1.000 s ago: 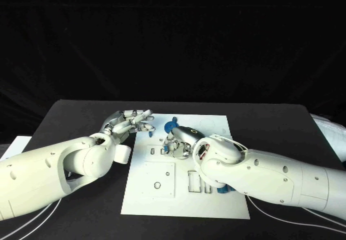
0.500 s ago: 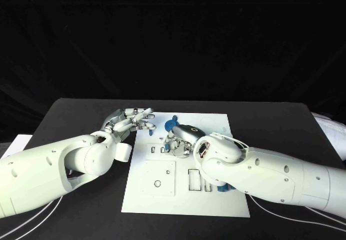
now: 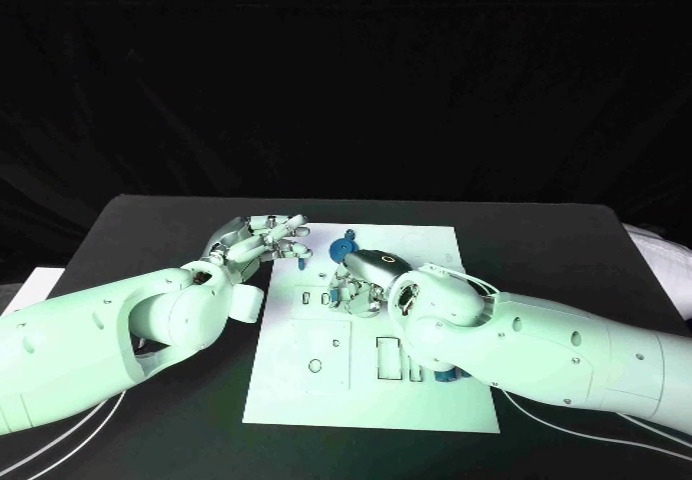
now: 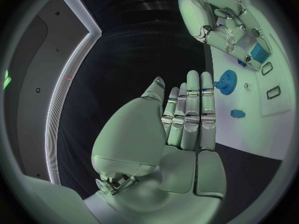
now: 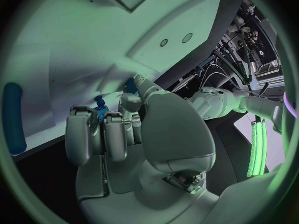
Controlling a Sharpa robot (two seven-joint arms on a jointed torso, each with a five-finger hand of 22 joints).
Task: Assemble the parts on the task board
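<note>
The white task board (image 3: 310, 390) lies in the middle of the black table. A blue gear (image 3: 343, 248) stands near the board's far edge, also visible as the gear (image 4: 227, 79) beyond my left fingertips. My left hand (image 3: 267, 240) hovers at the board's far left corner, fingers straight and close together, holding nothing; the palm (image 4: 181, 129) is bare. My right hand (image 3: 364, 280) is curled over the board's upper middle, just in front of the gear. Its fingers (image 5: 102, 134) and thumb pinch a small blue part (image 5: 98, 106). Another blue part (image 3: 444, 376) lies by the near right slots.
Rectangular slots (image 3: 387, 358) and a round hole (image 3: 315, 368) are cut into the board's near half. A small blue piece (image 4: 237, 113) sits on the board near the gear. White sheets (image 3: 29, 290) lie at the table's left and right edges. Cables trail along the near side.
</note>
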